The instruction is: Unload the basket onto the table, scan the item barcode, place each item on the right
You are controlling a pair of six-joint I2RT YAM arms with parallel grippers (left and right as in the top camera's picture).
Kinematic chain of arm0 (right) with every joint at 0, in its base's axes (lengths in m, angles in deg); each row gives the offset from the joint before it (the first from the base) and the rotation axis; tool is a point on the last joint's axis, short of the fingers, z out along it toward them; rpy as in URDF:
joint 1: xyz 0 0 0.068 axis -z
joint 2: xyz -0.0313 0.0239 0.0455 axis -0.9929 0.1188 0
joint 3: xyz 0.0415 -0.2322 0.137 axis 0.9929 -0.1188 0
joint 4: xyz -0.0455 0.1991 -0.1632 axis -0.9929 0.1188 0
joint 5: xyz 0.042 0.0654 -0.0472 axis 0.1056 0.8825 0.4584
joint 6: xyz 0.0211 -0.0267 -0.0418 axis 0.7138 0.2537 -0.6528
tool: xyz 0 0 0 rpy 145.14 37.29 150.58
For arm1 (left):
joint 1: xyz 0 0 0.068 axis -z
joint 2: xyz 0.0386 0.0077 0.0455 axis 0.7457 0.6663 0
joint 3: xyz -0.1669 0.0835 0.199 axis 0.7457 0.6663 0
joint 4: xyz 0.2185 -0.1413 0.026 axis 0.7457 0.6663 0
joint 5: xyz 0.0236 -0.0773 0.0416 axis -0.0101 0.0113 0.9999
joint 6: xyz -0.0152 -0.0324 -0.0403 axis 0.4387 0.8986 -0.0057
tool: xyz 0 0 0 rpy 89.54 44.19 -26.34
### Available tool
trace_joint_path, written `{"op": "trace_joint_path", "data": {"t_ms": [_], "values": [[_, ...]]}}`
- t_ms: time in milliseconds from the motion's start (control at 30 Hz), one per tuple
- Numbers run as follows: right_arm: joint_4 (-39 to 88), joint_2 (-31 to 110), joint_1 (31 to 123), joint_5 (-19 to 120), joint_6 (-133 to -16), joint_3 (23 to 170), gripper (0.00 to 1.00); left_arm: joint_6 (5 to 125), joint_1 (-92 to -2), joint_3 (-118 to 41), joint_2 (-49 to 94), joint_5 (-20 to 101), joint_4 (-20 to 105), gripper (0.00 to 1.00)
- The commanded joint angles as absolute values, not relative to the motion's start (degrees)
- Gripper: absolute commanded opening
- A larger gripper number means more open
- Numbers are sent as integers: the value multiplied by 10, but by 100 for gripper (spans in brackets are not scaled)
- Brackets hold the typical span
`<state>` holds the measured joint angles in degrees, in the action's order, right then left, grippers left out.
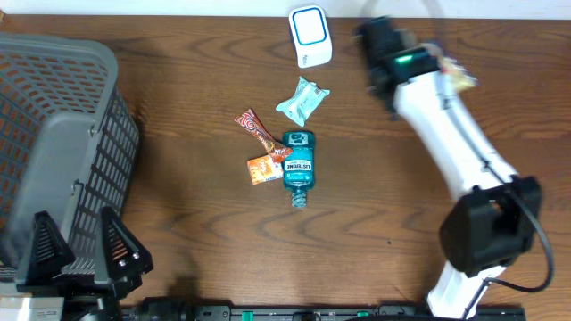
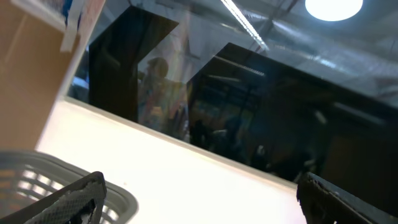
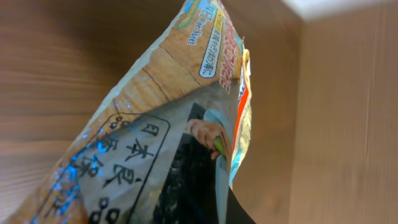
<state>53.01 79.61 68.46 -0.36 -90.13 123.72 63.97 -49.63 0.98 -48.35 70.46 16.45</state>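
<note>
Closed right gripper (image 1: 378,40) pinching snack packet (image 3: 155,124)
Looks light, floppy, slippery foil; best held by sealed edge to keep face flat; left gripper (image 1: 80,254) open, empty

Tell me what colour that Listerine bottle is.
The Listerine bottle is teal, clearest in the overhead view.

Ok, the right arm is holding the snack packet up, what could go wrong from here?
1. The snack packet is soft and creased, and no barcode shows in the right wrist view, so the scanner may be shown a bent or wrong face.
2. The teal wrapper lies just in front of the scanner. A low sweep by the right arm could knock it, or it could be read instead.
</note>
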Motion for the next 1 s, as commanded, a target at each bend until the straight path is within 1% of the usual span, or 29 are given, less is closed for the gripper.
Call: {"op": "trace_joint_path", "data": {"t_ms": [0, 167, 333, 433, 500, 533, 567, 600, 633, 800, 900, 967], "values": [[544, 800, 780, -29, -794, 1242, 1, 711, -498, 2, -488, 695, 164, 98], [517, 821, 915, 33, -790, 1242, 1, 715, -498, 3, -488, 695, 166, 98], [480, 854, 1031, 26, -811, 1242, 1, 776, -498, 3, -488, 695, 173, 98], [470, 870, 1087, 28, -808, 1242, 2, 786, -498, 3, -488, 695, 185, 98], [468, 879, 1118, 39, -800, 1242, 13, 785, -498, 3, -488, 695, 191, 98], [468, 880, 1132, 53, -800, 1242, 23, 785, -498, 4, -488, 695, 192, 98], [468, 880, 1146, 74, -800, 1242, 37, 785, -498, 5, -488, 695, 194, 98], [468, 880, 1157, 95, -800, 1242, 49, 785, -498, 7, -488, 695, 196, 98], [470, 880, 1167, 114, -800, 1243, 54, 785, -498, 8, -488, 695, 205, 98], [507, 873, 1183, 182, -800, 1263, 99, 786, -498, 25, -488, 695, 228, 98], [540, 866, 1171, 259, -800, 1302, 99, 786, -498, 39, -488, 699, 228, 98], [566, 859, 1158, 345, -800, 1338, 99, 786, -498, 39, -488, 699, 225, 98]]}}
